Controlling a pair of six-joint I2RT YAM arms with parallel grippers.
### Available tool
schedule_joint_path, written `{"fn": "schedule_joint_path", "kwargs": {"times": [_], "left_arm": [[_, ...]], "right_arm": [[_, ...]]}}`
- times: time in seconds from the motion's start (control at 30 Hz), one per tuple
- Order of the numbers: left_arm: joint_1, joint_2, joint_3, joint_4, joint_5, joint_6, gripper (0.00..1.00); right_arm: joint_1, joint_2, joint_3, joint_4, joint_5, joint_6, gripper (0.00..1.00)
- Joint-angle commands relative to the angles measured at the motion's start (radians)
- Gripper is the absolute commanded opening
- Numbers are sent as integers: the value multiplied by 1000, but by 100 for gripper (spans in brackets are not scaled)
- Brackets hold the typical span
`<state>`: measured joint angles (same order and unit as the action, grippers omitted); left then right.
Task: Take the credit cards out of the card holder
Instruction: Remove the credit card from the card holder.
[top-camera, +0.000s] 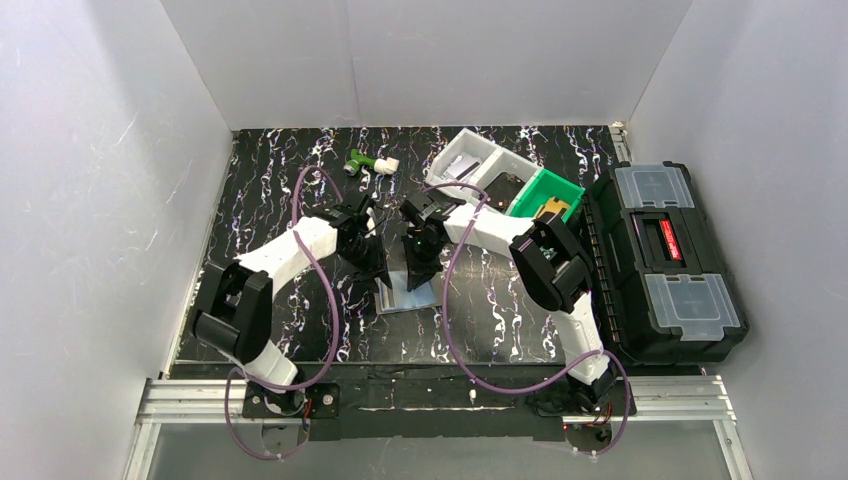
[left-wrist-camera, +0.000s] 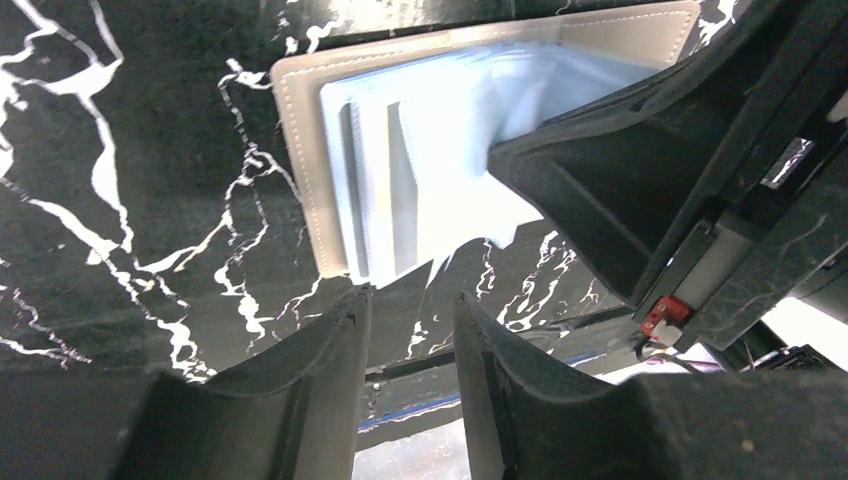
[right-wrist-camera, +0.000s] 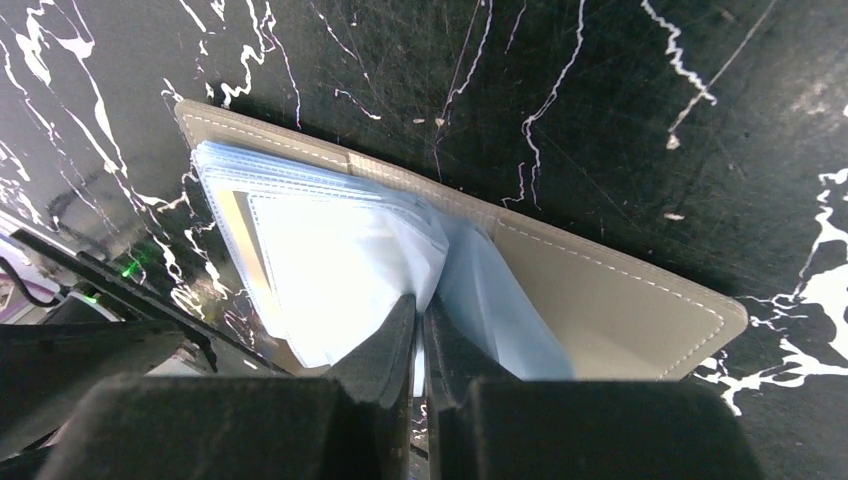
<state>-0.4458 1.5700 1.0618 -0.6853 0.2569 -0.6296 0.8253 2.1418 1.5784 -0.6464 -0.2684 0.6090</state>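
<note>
right hand (right-wrist-camera: 420, 310) pinches a clear inner sleeve (right-wrist-camera: 330, 250) of the card holder (right-wrist-camera: 610, 300), which lies open on the dark marbled surface (right-wrist-camera: 620, 90). left hand (left-wrist-camera: 412, 305) is spread and empty, just beside the holder's edge.

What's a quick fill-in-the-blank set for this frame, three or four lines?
1. The holder lies ___ on the table.
2. The right fingers pinch one of its clear ___.
3. The left fingers hold ___.
4. The green bin sits between the white bin and the black ___.
Missing: open; sleeves; nothing; toolbox.
</note>
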Motion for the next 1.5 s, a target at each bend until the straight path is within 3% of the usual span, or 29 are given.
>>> {"fn": "schedule_joint_path", "kwargs": {"times": [0.0,0.6,0.77,1.07,1.23,1.47], "left_arm": [[-23,34,49,12,34,-7,34],[-41,183,28,144,82,-19,28],[-41,193,23,147,70,-30,14],[-41,177,37,139,68,-32,0],[-41,159,46,130,77,-22,0],[-41,135,61,140,102,0,0]], "right_arm": [[5,56,-73,35,32,-23,11],[-31,53,-106,76,-39,-17,10],[-37,44,-71,57,-48,-28,11],[-51,-18,16,-6,-63,-36,27],[-61,-60,56,-45,-58,-38,37],[-77,-121,78,-88,-37,-39,42]]}}
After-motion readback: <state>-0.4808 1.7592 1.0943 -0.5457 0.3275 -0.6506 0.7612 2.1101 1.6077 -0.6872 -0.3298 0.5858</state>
